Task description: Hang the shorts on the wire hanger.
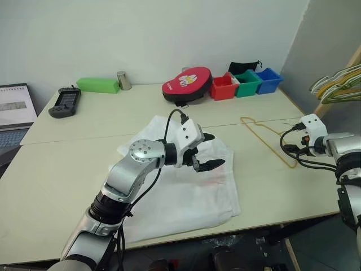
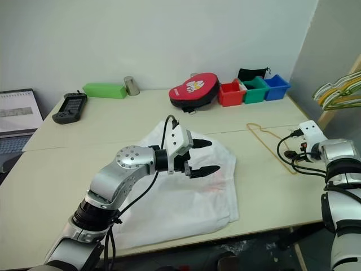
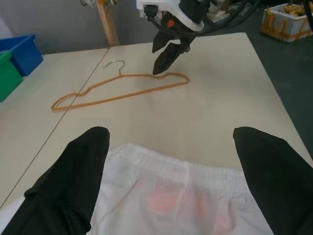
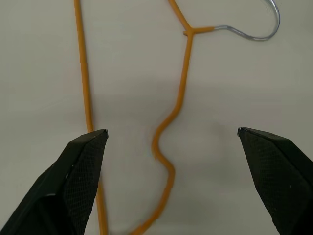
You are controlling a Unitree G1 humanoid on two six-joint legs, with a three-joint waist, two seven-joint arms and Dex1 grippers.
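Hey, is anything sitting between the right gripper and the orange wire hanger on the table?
Nothing visible. The right gripper hangs open above the wire hanger, which lies flat on bare table beside the shorts.

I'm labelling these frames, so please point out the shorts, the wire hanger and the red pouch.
the shorts (image 1: 186, 197), left eye view, bare white fabric.
the wire hanger (image 3: 127, 90), left wrist view, long orange bar.
red pouch (image 1: 189, 83), left eye view, top face.

The left hand (image 2: 202, 157) is hovering open-fingered over the white shorts (image 2: 186, 192) lying on the bench (image 2: 51, 175); the orange wire hanger (image 2: 269, 141) is lying beside the right hand (image 2: 297, 148).
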